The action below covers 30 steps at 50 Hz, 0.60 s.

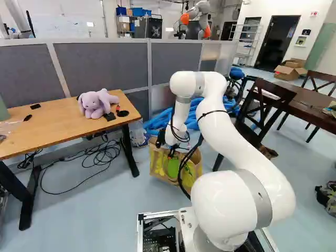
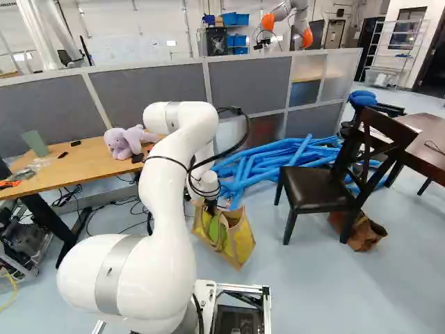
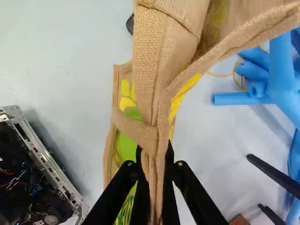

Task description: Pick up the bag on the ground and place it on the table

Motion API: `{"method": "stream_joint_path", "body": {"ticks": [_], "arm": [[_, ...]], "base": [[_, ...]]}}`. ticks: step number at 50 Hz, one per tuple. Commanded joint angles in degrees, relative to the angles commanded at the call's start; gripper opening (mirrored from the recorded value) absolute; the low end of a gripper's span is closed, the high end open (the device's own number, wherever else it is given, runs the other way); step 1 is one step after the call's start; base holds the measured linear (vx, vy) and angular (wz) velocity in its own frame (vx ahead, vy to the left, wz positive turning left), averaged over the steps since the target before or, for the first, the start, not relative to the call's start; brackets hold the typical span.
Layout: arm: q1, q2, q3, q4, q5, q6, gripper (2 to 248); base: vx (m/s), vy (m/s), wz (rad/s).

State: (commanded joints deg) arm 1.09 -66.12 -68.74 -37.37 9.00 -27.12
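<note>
While the claw [image 3: 154, 151] pinches the burlap bag [image 1: 172, 168] by its upper fabric, whether the bag has cleared the floor [image 1: 105, 215] is unclear; right of the table [image 1: 58, 125], it awaits carrying and placing.

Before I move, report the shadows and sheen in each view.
Wrist view: soft shadow on the pale floor beside the silver metal base frame, deeper shade inside the tan woven bag; left base view: the open doorway is dark against the bright white wall; right base view: pale sheen on the dark chair's seat.
</note>
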Motion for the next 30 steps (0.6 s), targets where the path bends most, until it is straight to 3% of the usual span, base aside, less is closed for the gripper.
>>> {"method": "stream_joint_path", "body": {"ticks": [30], "arm": [[-0.8,6.2,4.0,4.9,-3.5,0.0,23]], "base": [[0.0,0.0,0.0]]}}
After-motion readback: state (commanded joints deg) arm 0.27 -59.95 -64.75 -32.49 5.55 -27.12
